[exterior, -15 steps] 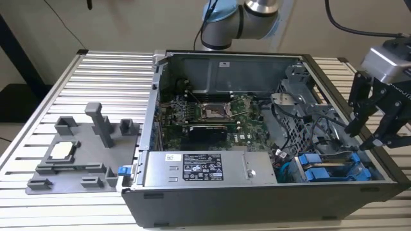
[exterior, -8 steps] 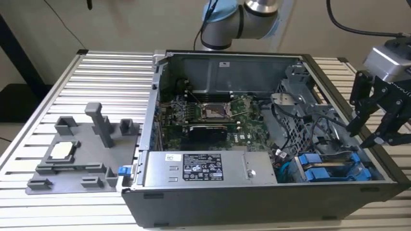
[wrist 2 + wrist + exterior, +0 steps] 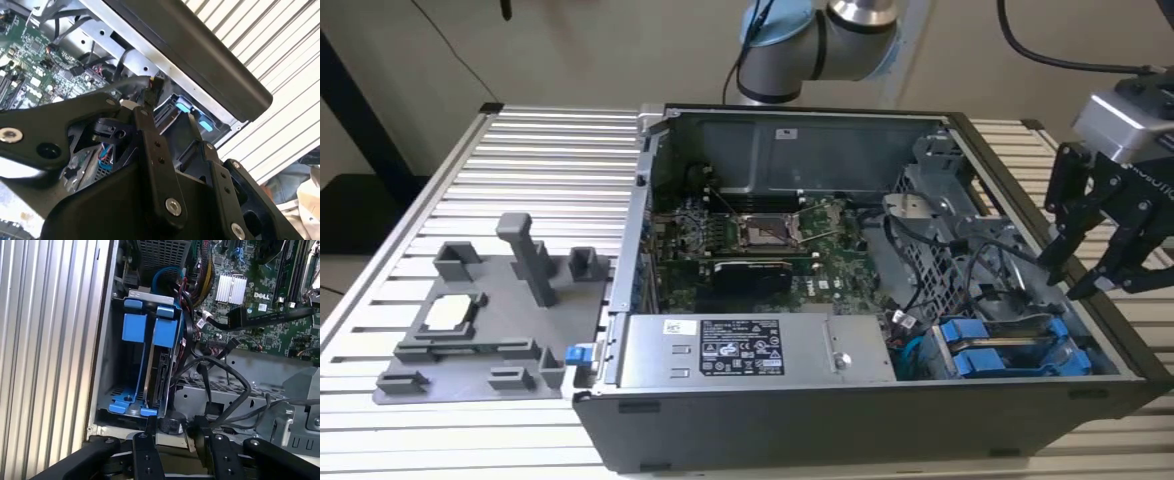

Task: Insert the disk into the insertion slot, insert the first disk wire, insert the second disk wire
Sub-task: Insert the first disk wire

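Looked like a robotics lab or test workshop to me, definitely not an office or a home. A robot arm point(image 3: 807, 45) with a gripper point(image 3: 1071, 283) rose behind a slatted aluminium bench point(image 3: 534, 140). A PC case point(image 3: 854, 430) lay on the bench with its side off, motherboard point(image 3: 761, 235) and wires point(image 3: 220, 370) all bare. Next to it sat a grey jig point(image 3: 494, 320) with posts and slots. Behind was a plain wall point(image 3: 587, 50), and a black cable point(image 3: 1067, 50) hung down.
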`<action>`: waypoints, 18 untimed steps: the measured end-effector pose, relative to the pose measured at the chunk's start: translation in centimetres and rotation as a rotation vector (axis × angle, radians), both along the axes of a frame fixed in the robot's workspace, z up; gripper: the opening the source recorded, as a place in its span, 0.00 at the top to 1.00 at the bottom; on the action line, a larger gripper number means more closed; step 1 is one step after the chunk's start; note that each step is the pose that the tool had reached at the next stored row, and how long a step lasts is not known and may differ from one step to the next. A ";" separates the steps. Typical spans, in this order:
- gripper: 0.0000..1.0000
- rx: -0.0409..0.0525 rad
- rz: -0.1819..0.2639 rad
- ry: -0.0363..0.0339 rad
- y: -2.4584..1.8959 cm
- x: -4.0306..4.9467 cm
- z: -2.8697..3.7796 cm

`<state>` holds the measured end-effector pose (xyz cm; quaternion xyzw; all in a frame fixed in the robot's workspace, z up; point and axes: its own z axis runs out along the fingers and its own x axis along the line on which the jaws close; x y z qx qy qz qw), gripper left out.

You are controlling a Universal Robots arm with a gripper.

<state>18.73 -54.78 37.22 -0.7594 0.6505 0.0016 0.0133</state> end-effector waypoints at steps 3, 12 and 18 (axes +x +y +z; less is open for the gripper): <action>0.57 -0.0001 0.003 0.0006 0.32 0.22 -0.03; 0.57 -0.0184 0.006 0.0008 0.60 0.55 -0.40; 0.57 -0.0214 0.006 0.0009 0.60 0.55 -0.38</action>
